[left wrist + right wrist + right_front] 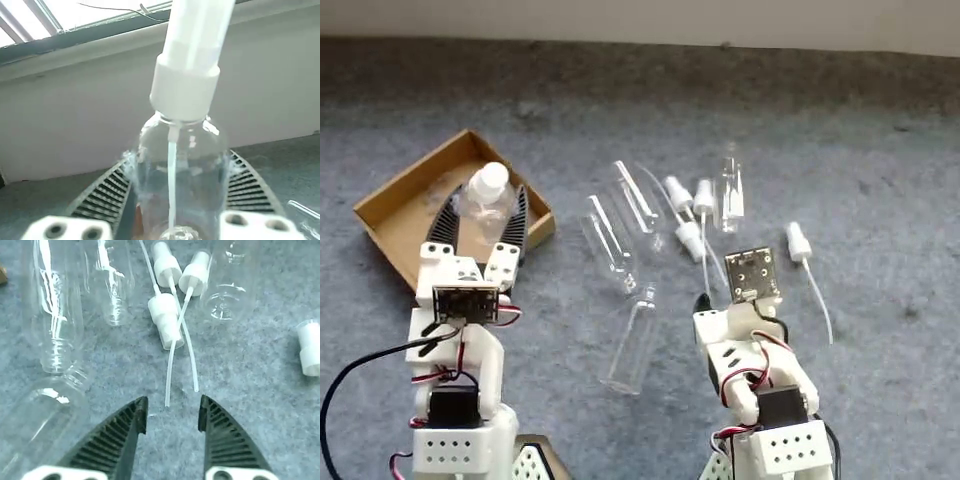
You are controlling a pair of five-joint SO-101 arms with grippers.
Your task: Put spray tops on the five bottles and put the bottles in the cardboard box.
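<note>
1. High view: the left gripper (pixel 483 212) is clamped on a clear plastic bottle with a white spray top (pixel 487 188). Its black ribbed fingers (pixel 107 192) press on either side of the bottle's body.
2. That bottle is held upright within the outline of the shallow brown cardboard box (pixel 405 210) at the far left, close to the box's right corner. Whether its base touches the box floor I cannot tell.
3. Over on the right, the right gripper (pixel 172 407) hangs with its jaws apart, holding nothing. It is just on the near side of three loose white spray tops (pixel 165 320) with thin dip tubes.
4. Four uncapped clear bottles (pixel 610 245) rest on the grey carpet (pixel 880 180) to the right of the box. A fourth loose spray top (pixel 798 240) lies to the right of them.
</note>
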